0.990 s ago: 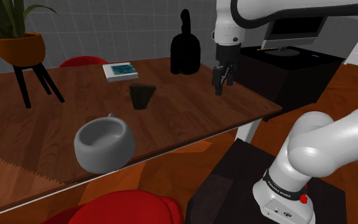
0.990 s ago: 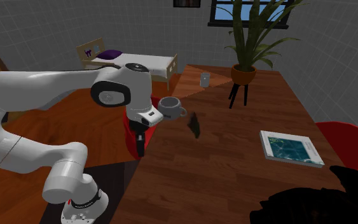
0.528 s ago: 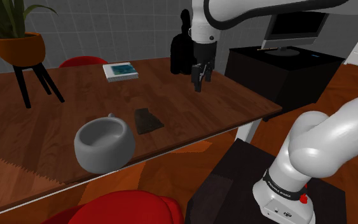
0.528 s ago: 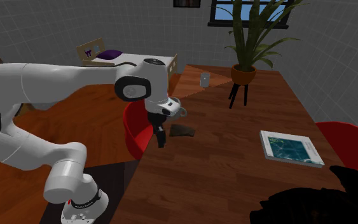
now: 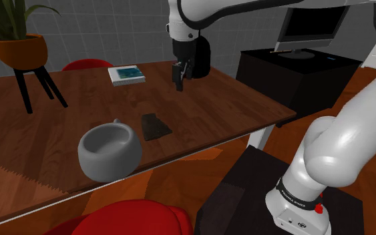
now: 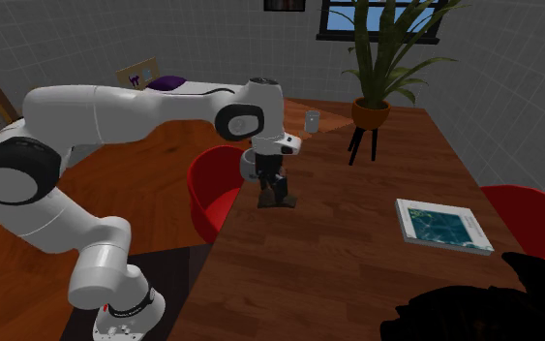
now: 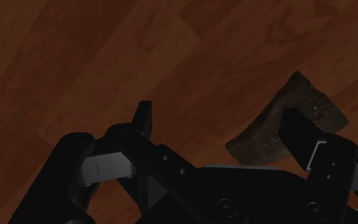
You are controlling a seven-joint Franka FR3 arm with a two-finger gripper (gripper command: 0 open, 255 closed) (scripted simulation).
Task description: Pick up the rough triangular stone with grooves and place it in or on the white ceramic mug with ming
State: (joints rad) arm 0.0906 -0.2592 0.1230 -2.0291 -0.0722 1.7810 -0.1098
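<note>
- The gripper (image 5: 178, 75) is seen hanging above the wooden table (image 5: 73, 107), pointed downward, with nothing held in it.
- In the wrist view its two black fingers (image 7: 144, 119) are shown standing apart, so the claw is released; bare wood is seen between them.
- The rough dark stone (image 5: 155, 127) is laid flat on the table, just beside the grey mug (image 5: 109, 152), on the side toward the shoulder view's right.
- In the wrist view the stone is partly covered by one finger and is not clasped; it lies on the wood beneath, at the outer side of the gap.
- In the shoulder view the gripper is placed farther back over the table than the stone, apart from it.
- The mug is set upright near the table's front edge, its mouth turned upward.
- A book (image 5: 127, 75) is laid farther back on the table, and a potted plant (image 5: 16, 50) on dark legs is stood at the shoulder view's left.
</note>
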